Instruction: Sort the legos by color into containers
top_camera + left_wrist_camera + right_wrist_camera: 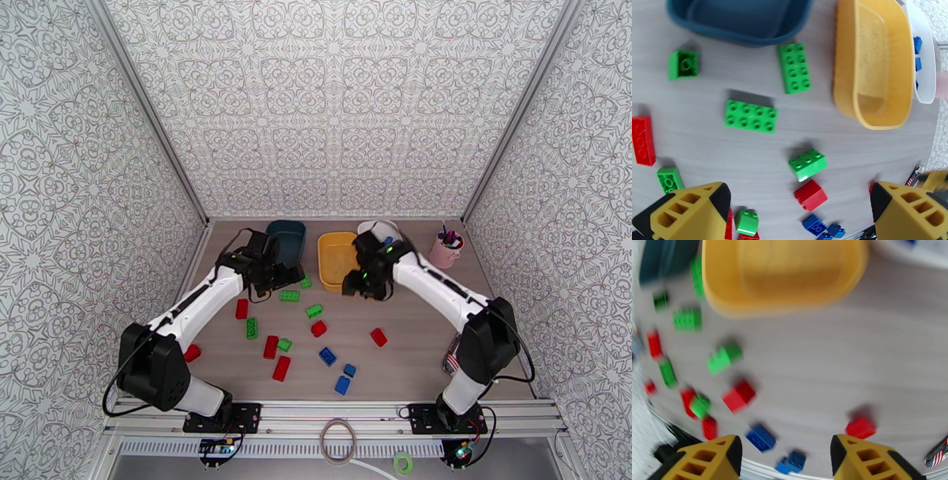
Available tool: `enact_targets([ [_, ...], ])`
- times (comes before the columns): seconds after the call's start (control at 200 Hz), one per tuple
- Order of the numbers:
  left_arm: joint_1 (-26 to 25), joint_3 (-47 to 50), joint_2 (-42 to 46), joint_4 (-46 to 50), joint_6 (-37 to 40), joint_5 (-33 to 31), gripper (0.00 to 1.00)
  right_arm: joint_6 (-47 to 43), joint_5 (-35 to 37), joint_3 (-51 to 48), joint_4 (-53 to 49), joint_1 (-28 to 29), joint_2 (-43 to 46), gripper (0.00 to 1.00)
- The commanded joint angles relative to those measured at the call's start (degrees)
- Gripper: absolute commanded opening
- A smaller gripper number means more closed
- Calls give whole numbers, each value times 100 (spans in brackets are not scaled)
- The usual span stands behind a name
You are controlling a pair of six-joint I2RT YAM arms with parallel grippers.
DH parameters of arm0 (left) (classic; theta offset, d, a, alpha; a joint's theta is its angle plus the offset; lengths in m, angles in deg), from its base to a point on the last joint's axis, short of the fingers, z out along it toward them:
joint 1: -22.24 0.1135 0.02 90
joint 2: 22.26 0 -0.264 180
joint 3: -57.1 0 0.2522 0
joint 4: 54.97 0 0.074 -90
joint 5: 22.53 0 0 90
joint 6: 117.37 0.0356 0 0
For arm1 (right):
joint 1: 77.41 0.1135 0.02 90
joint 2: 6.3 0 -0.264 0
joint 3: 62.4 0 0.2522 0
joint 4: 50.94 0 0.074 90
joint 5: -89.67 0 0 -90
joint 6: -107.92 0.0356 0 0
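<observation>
Pale woodgrain tabletop [861, 158], patterned walls [316, 103], and my left gripper [798, 215] hangs wide open and empty, the long green lego [751, 115] just ahead toward the teal tub [738, 23], long axis running finger to finger, closer to me than the right arm [442, 288].

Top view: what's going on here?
Sorting has barely begun. A few blue legos lie in the white tub; the yellow tub looks empty; the rest lie loose on the table. The left fingers are open above green legos by the teal tub; the right fingers, open and empty, are near the yellow tub.
</observation>
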Motion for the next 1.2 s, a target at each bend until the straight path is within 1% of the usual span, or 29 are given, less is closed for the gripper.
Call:
enact_targets([
  [0.0,293,283,384,40,-142,194,99,-31,336,-245,187,607,124,64],
  [0.1,543,533,619,105,-146,259,100,-84,415,-284,199,1165,-70,65],
  [0.195,681,724,851,201,-111,255,99,-98,411,-289,238,1542,-318,65],
  [0.445,964,1194,1450,356,-155,254,99,-189,469,-13,194,2139,-1050,67],
  [0.49,1007,1244,1531,395,-146,253,99,-190,484,37,183,2189,-1200,67],
  [0.505,1017,1256,1557,406,-142,396,99,-190,488,60,175,2200,-1237,67],
  [0.53,1032,1282,1589,426,-131,424,99,-177,488,72,161,2217,-1294,67],
  [0.885,1055,1660,1974,561,-152,449,99,55,622,-136,269,2245,-1665,65],
  [1.08,1003,1819,2062,537,-238,476,99,139,715,-190,288,2245,-1737,60],
  [1.195,851,1884,2084,498,-328,446,99,190,780,-263,297,2245,-1758,56],
])
